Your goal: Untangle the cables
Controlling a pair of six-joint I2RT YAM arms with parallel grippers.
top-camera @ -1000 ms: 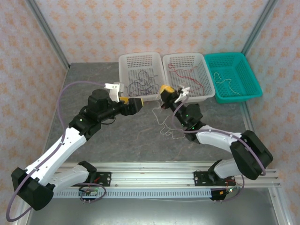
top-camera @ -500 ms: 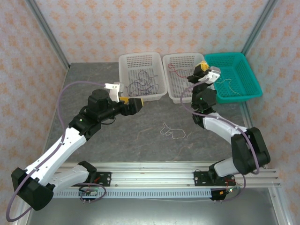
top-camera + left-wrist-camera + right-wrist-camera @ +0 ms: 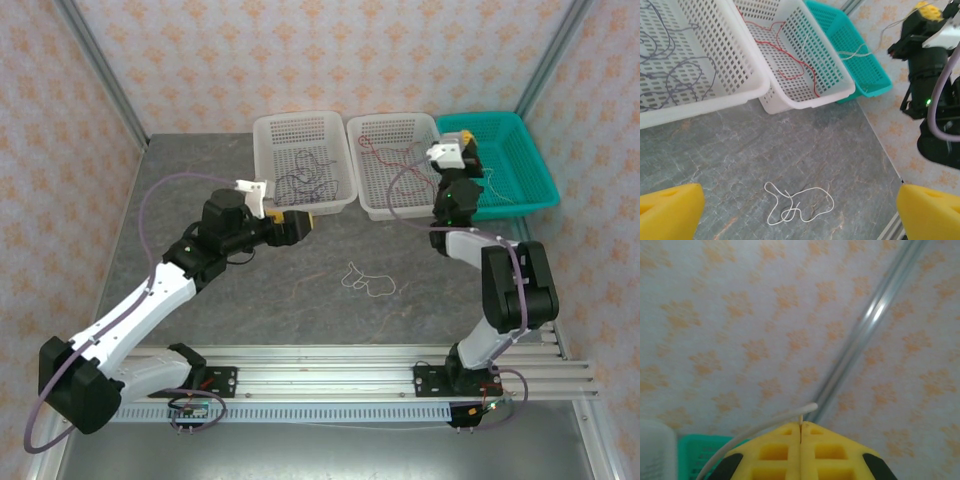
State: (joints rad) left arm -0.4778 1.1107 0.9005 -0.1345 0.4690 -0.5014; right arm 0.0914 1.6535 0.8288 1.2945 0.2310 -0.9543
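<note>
Overhead, upper right, the right yellow fingers (image 3: 780, 450) pinch a thin white cable (image 3: 765, 423); left yellow fingers (image 3: 670, 210) gape above a looped pale cable (image 3: 798, 205).

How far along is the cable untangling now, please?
Looks done: dark purplish cables lie in the left white perforated plastic basket, red cables in the middle white basket, pale cables in the teal basket. In hand: the right arm's jaws are shut on a thin white cable beside it. Remaining: a looped white cable lies on the grey table; the left arm's jaws are open.
</note>
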